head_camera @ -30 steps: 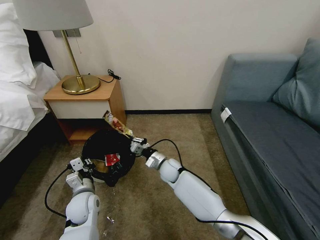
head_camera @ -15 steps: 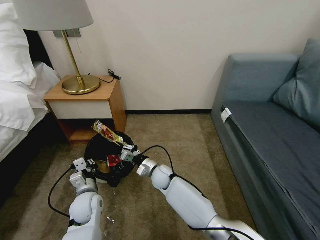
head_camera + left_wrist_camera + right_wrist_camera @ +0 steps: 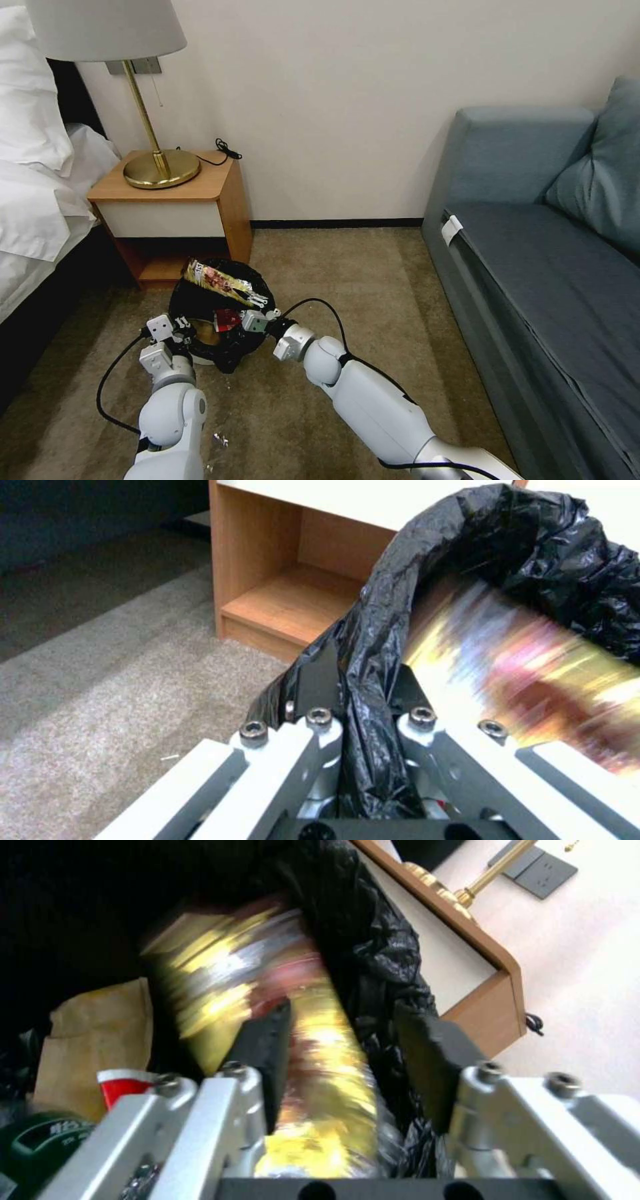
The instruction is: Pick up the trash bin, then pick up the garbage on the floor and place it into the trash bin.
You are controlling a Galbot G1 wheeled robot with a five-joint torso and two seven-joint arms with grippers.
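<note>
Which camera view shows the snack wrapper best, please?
The head view: the snack wrapper lies whole across the bin. The right wrist view shows it blurred between the open right claw; the left wrist view shows a smear.

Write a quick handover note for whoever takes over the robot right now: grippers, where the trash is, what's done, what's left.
Left gripper: shut on the trash bin, clamping its black-bag rim, beside the nightstand.
Right gripper: open over the bin mouth; the snack wrapper lies between its fingers, over the opening, blurred.
Done: brown paper bag, red-and-white packet and green-label bottle are inside the bin.
Left: confirm the wrapper lands inside. Small scraps lie on the carpet near the left arm.
</note>
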